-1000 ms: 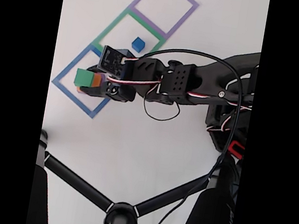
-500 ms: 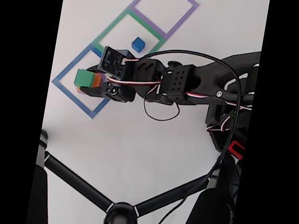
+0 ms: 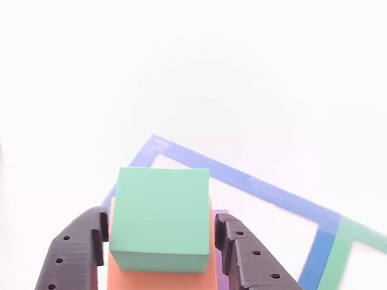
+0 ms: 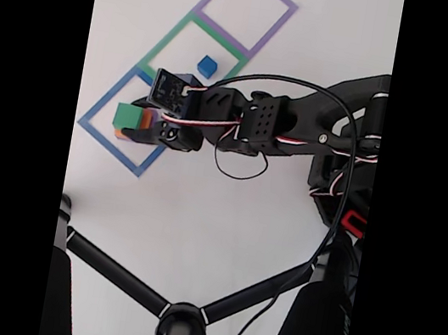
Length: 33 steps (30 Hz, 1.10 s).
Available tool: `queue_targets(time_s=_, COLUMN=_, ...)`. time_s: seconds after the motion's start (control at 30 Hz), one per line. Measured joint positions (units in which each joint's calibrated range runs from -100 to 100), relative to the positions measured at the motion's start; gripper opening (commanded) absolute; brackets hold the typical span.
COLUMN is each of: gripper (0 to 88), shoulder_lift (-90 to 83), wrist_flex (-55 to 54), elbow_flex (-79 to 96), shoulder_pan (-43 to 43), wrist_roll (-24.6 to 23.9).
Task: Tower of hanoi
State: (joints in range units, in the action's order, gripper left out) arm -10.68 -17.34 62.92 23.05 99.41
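Green block (image 3: pixel 161 218) sits atop the orange block (image 3: pixel 160 282) and purple slab (image 3: pixel 220 216) in the blue outline (image 3: pixel 257 186), the open gripper (image 3: pixel 159 249) straddling it unclosed, seemingly ready to back away and leave it there, while the blue cube (image 4: pixel 207 66) waits in the green outline (image 4: pixel 170 38).

Green block (image 3: pixel 162 216) tops orange block (image 3: pixel 160 282) and purple slab (image 3: pixel 219 218); blue cube (image 4: pixel 207 66) sits apart.
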Motion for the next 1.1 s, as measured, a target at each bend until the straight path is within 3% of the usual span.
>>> queue_targets(time_s=0.4, gripper=24.6, shoulder_lift=0.0, wrist_flex=-0.56, elbow_flex=0.0, shoulder_pan=0.08, wrist_roll=0.0)
queue_targets(time_s=0.53, gripper=23.9, shoulder_lift=-2.95, wrist_flex=4.74, elbow_flex=-1.48, shoulder_pan=0.57, wrist_roll=0.0)
queue_targets(time_s=0.73, gripper=20.7, shoulder_lift=-12.75, wrist_flex=25.44, elbow_flex=-11.14, shoulder_pan=1.15, wrist_roll=0.0)
queue_targets(time_s=0.93, gripper=5.6, shoulder_lift=-19.67, wrist_flex=51.61, elbow_flex=-25.59, shoulder_pan=-0.57, wrist_roll=0.2)
queue_targets(time_s=1.1, gripper=0.6, shoulder_lift=-21.7, wrist_flex=71.51, elbow_flex=-40.73, shoulder_pan=-1.47, wrist_roll=0.0)
